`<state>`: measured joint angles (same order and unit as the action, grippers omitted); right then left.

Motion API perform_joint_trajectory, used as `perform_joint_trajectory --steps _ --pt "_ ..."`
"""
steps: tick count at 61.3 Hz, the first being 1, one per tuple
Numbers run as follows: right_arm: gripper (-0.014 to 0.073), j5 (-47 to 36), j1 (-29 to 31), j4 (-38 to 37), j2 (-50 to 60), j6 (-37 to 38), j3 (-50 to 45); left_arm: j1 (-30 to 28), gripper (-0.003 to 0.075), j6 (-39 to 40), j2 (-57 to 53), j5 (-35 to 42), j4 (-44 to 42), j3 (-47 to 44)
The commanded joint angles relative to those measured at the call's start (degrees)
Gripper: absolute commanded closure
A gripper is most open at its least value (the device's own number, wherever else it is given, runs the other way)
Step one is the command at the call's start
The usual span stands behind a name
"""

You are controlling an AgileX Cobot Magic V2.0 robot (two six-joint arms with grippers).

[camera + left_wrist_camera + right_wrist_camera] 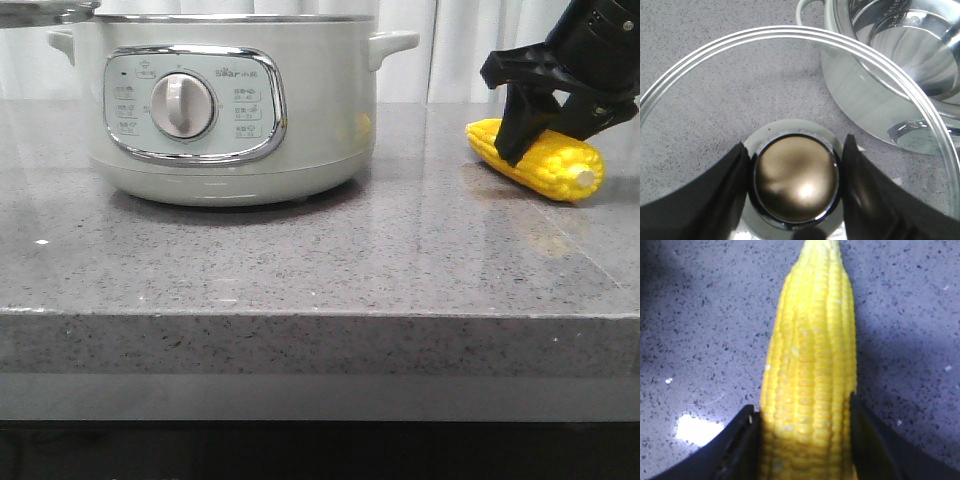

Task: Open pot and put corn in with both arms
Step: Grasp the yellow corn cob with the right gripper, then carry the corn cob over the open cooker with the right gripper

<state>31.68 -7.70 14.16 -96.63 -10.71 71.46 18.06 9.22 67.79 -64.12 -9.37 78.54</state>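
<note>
The pale grey-green pot (320, 120) stands at the back left of the counter, its dial panel (190, 103) facing me. In the left wrist view the pot (900, 45) is open and its shiny steel inside is bare. My left gripper (796, 141) is shut on the bronze knob (796, 179) of the glass lid (765, 34) and holds it beside the pot; the lid's edge (45, 12) shows at the top left. The yellow corn (548, 162) lies at the right. My right gripper (530, 125) is shut across the corn (812, 340), with a finger (740, 440) against each side.
The grey speckled stone counter (300, 260) has its front edge (320, 315) close to me. White curtains (450, 50) hang behind. The pot's side handle (395, 42) sticks out toward the corn, with bare counter between them.
</note>
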Motion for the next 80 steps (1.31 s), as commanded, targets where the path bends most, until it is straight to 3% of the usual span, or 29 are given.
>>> perform_joint_trajectory --steps 1,33,51,69,80 --pt "0.0417 -1.9 -0.1 0.6 2.5 -0.2 1.9 -0.1 0.0512 0.5 -1.9 6.0 -0.8 2.0" --pt "0.0424 -7.2 -0.7 0.6 14.2 -0.3 3.1 -0.1 0.0512 0.5 -2.3 6.0 -0.8 2.0" --pt "0.0424 2.8 -8.4 0.6 11.0 -1.4 22.0 -0.1 0.0512 0.5 -2.5 6.0 -0.8 2.0" --pt "0.0424 16.8 -17.9 0.6 -4.7 -1.4 45.1 -0.1 0.0512 0.5 -2.5 6.0 -0.8 2.0" --pt "0.0424 21.6 -21.5 0.6 -13.4 -1.4 53.2 -0.1 0.0512 0.5 -2.5 6.0 -0.8 2.0"
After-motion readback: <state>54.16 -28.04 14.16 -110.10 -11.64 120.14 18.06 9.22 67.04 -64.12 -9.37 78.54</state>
